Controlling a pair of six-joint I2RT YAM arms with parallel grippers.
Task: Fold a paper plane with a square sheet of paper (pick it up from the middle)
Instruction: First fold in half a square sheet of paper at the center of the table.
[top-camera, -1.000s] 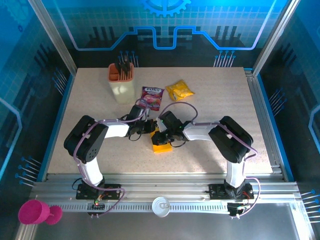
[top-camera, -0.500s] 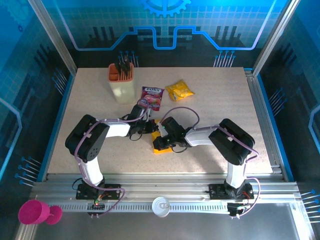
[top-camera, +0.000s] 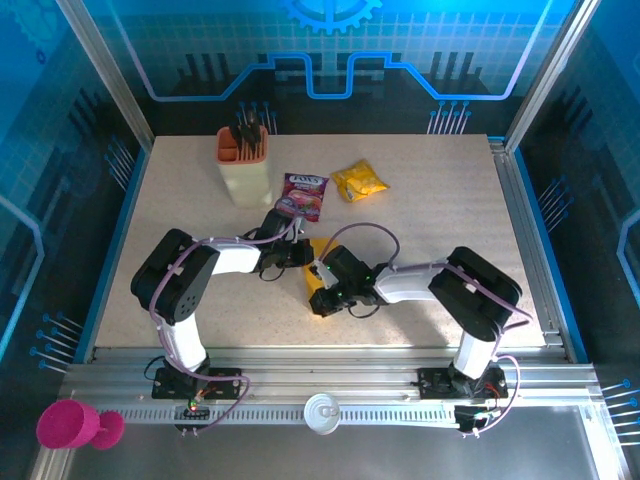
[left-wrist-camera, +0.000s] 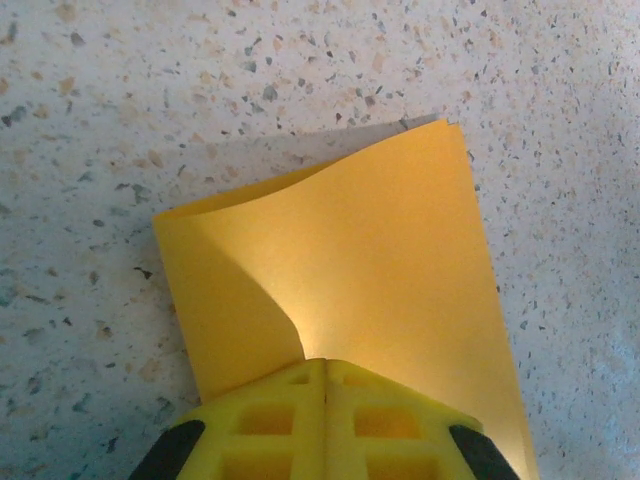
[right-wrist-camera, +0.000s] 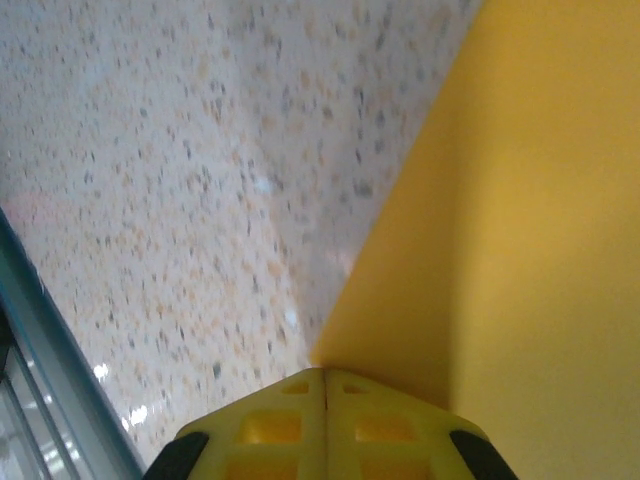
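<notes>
The square sheet of paper (top-camera: 314, 281) lies mid-table, orange-yellow and folded narrower, mostly covered by both grippers. In the left wrist view the paper (left-wrist-camera: 350, 250) has its upper layer bowed up at the far end. My left gripper (left-wrist-camera: 324, 364) is shut, its tips resting on the sheet's far part. It sits at the paper's far end (top-camera: 300, 254). My right gripper (right-wrist-camera: 326, 373) is shut too, tips down right at the paper's (right-wrist-camera: 520, 220) near edge. It stands at the sheet's near end (top-camera: 324, 299).
A beige holder (top-camera: 244, 170) with an orange top stands at the back left. A purple printed packet (top-camera: 305, 194) and a crinkled yellow snack packet (top-camera: 360, 180) lie behind the grippers. The table's blue rail (right-wrist-camera: 40, 340) is close to the right gripper's left side.
My right gripper has slid along the paper toward the near edge of the table, covering more of the sheet. The left gripper has stayed put.
</notes>
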